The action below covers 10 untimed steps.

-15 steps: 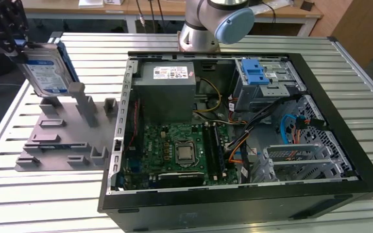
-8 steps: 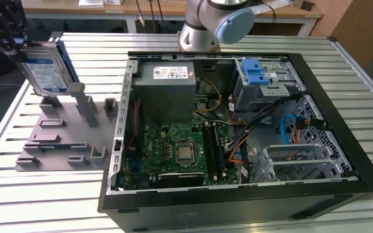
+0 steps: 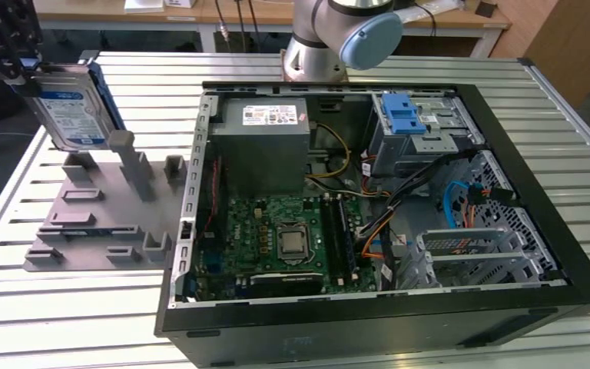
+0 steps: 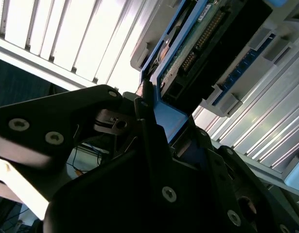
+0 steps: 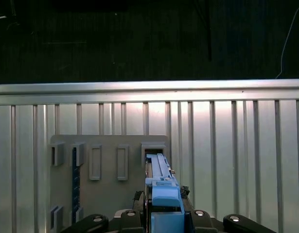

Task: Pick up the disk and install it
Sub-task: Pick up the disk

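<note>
The claw [image 3: 16, 71] is clamped on the upper edge of the disk [image 3: 70, 111] and holds it upright at the exterior view's far left. The disk is a silver-grey metal drive with a white-and-blue label, framed by a blue carrier bracket [image 5: 163, 194]. It hangs over the grey slotted fixture [image 3: 90, 223] on the ribbed metal table [image 3: 59, 315], beside the open computer case [image 3: 377, 323].

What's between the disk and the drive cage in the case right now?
In the exterior view, the disk, clamped in the hand, sits outside the open case. Its wall and the grey metal box lie between it and the cage with the blue latch; above them nothing visible blocks.
</note>
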{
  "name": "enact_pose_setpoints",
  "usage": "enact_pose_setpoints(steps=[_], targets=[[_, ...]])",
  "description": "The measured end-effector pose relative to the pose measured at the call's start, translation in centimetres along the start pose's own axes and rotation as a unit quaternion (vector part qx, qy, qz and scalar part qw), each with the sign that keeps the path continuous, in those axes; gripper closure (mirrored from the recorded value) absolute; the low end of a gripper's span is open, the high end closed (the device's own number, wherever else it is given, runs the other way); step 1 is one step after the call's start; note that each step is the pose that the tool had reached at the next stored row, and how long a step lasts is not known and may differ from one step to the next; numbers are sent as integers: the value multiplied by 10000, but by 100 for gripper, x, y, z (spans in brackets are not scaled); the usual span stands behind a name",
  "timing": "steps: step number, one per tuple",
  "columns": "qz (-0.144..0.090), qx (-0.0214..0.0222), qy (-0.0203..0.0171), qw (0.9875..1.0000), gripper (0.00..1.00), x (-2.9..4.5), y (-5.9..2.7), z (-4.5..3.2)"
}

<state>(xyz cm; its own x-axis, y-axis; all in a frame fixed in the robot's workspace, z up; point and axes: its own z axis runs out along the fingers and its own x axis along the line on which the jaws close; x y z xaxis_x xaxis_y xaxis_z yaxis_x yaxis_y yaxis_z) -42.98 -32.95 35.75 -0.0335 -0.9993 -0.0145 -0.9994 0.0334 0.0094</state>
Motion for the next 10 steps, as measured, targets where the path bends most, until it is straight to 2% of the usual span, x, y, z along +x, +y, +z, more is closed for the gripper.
enact_pose_setpoints(steps=[10], targets=[[0, 0, 0, 10000, 64, 0, 0, -37]])
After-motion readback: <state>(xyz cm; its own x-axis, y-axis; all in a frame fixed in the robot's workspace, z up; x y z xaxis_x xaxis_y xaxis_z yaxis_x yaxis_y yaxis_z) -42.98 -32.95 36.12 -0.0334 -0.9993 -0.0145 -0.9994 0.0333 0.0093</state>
